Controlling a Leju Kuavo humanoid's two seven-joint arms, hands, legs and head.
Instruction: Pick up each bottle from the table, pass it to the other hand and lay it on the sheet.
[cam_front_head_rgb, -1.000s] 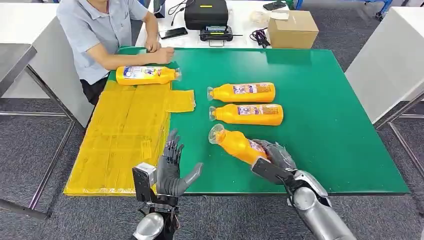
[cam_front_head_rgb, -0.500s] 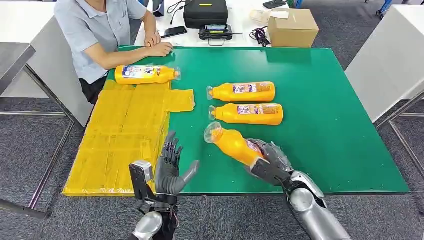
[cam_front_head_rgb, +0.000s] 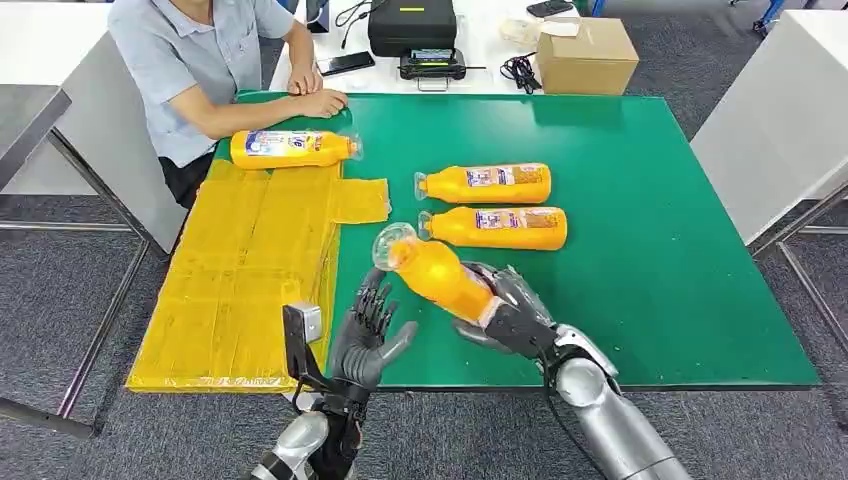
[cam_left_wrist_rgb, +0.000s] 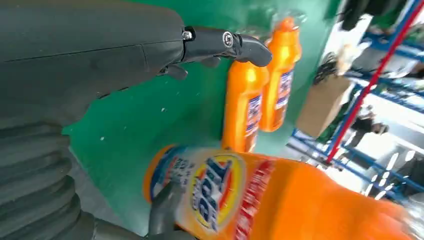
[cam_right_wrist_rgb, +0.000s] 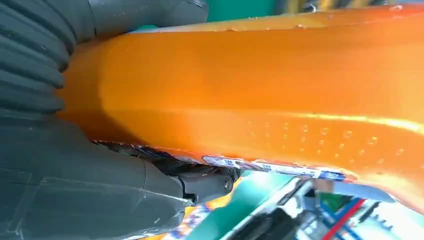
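1. From the head view, the right hand (cam_front_head_rgb: 510, 315) grasps an orange bottle (cam_front_head_rgb: 435, 275) by its lower body and holds it lifted above the green table (cam_front_head_rgb: 640, 250), clear cap tilted up toward the left hand (cam_front_head_rgb: 365, 345).
2. The left hand is released, fingers spread and palm turned toward the bottle, just beside it but not touching.
3. The left wrist view adds the held bottle's label: a round yellow and blue logo with red bands on the orange body.
4. The right wrist view shows the hand's dark fingers wrapped tight against the bottle's smooth, glossy side.
5. Two more bottles (cam_front_head_rgb: 485, 184) lie side by side on the table beyond the held one.
6. A fourth bottle (cam_front_head_rgb: 292, 149) lies at the far edge of the yellow sheet (cam_front_head_rgb: 240, 270), near a seated person's hand (cam_front_head_rgb: 322, 101).
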